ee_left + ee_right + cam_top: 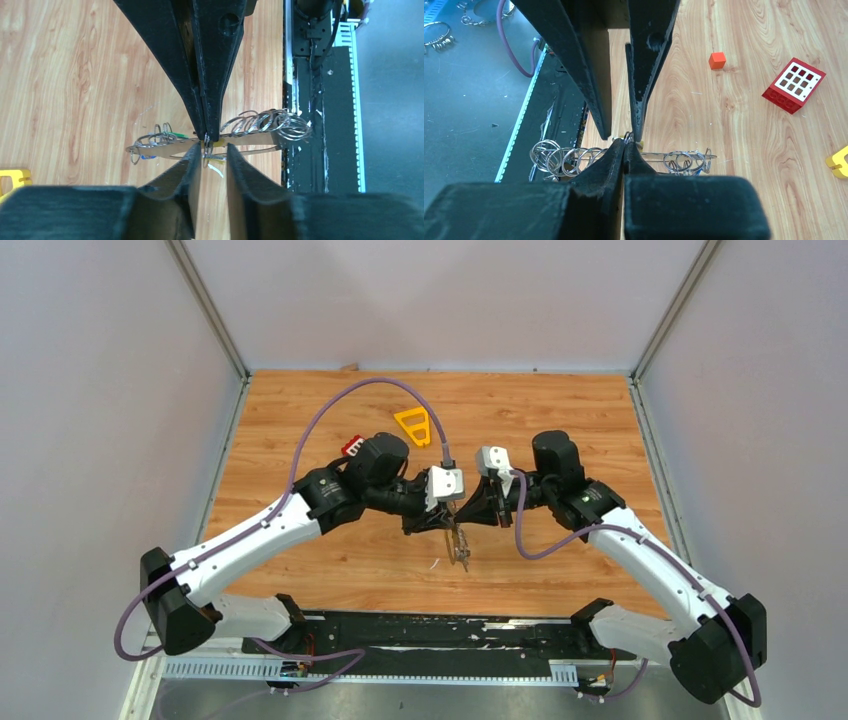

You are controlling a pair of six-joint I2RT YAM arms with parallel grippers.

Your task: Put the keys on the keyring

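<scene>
Where the two arms meet over the middle of the wooden table, the keyring hangs in the air between them, lying crosswise in both wrist views. The right gripper has its fingers pressed together on the loop's middle (a small wire ring pokes out right at the tips). The left gripper faces it tip to tip with a clear gap between its fingers, one on each side of the pinched spot. Whether they touch the loop I cannot tell.

Two bunches of small wire rings are threaded on the keyring, one on each side of the grippers. The keys show only as a green tag and a blue bit in the bunch on the left of the left wrist view, and their blades are too small to make out.

On the table, well apart from all this, lie a red brick, an orange block and a yellow frame.
</scene>
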